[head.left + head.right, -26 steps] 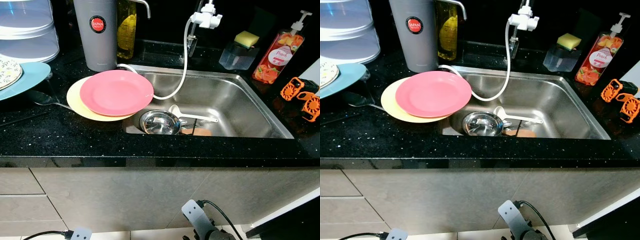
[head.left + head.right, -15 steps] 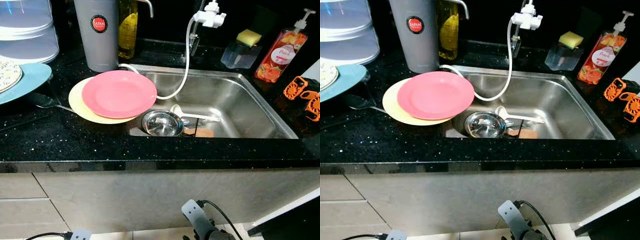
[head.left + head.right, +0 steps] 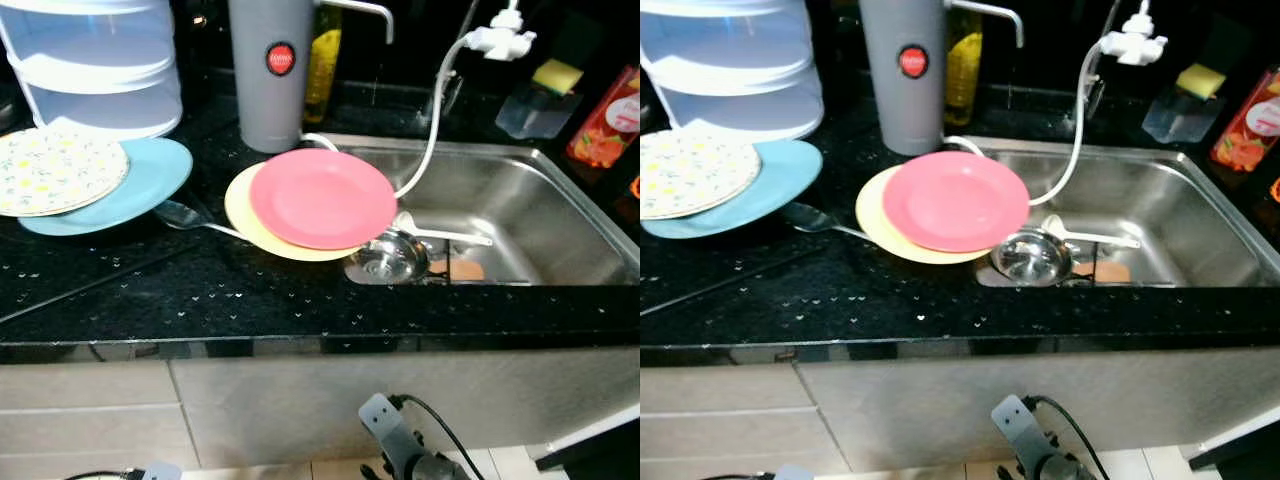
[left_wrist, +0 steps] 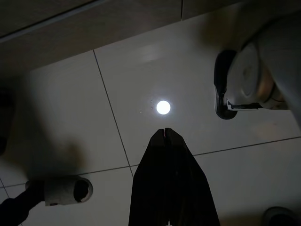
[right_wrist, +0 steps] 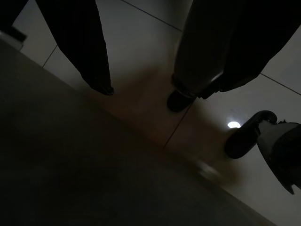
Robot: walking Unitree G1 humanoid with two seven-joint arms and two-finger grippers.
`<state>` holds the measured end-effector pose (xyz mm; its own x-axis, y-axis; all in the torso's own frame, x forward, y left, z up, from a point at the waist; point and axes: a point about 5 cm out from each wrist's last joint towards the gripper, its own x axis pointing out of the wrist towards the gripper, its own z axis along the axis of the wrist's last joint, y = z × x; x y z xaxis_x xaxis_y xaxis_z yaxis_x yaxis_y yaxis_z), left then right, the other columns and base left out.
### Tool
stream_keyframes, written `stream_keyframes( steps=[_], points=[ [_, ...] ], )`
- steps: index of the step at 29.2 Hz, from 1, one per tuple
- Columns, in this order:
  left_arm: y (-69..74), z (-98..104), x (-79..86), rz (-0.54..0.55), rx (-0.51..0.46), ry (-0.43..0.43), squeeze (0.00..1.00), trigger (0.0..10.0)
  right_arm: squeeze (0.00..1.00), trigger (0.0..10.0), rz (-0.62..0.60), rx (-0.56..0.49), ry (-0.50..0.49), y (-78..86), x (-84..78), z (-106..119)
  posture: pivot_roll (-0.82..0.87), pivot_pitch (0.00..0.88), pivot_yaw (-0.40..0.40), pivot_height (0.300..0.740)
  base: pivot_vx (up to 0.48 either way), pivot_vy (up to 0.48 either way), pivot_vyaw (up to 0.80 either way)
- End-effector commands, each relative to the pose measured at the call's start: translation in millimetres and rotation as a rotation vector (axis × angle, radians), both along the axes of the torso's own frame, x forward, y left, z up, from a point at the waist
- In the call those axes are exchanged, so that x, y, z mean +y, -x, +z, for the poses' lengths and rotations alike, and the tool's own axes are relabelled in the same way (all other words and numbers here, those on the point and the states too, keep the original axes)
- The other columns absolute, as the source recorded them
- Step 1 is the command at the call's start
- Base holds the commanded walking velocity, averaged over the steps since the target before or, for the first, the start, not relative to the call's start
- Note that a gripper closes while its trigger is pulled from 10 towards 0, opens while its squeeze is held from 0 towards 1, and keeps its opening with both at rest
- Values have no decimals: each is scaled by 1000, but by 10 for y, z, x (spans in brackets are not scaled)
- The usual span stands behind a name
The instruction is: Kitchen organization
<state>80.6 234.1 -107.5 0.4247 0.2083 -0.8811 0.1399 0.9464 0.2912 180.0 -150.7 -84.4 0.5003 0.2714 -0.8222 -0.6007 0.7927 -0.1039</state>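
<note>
A pink plate (image 3: 322, 197) lies on a yellow plate (image 3: 243, 205) on the black counter (image 3: 200, 290), overhanging the left rim of the steel sink (image 3: 560, 215). In the sink sit a steel bowl (image 3: 388, 257) and a white ladle (image 3: 440, 233). At the left, a floral plate (image 3: 55, 172) rests on a blue plate (image 3: 150, 178), with a metal spoon (image 3: 185, 216) beside it. My left gripper (image 4: 164, 131) hangs low over the tiled floor, fingers shut on nothing. The right wrist view is dark, with my base's wheels (image 5: 207, 52) on the floor.
A tall grey container (image 3: 270, 75), a yellow oil bottle (image 3: 325, 60) and a white stacked food cover (image 3: 95, 60) stand at the back. A tap hose (image 3: 435, 120) hangs into the sink. A sponge holder (image 3: 545, 98) and a soap bottle (image 3: 608, 125) stand at the far right.
The whole picture has shifted right as the camera turned left, bringing the blue and floral plates fully into view. Nothing on the counter has moved.
</note>
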Motion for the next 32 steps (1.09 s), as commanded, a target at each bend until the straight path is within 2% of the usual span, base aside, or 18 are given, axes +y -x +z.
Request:
stream_keyframes(
  steps=[1,32],
  points=[
    [-13,-12,-71,-11,-6,17,0,10000,0,10000,-15,12,17,38,-81,-16,165,0,-127,740,0,0,0],
    [-89,4,-87,-30,-32,3,0,10000,0,10000,-3,10,29,37,-100,-14,164,0,-128,740,0,0,0]
  ],
)
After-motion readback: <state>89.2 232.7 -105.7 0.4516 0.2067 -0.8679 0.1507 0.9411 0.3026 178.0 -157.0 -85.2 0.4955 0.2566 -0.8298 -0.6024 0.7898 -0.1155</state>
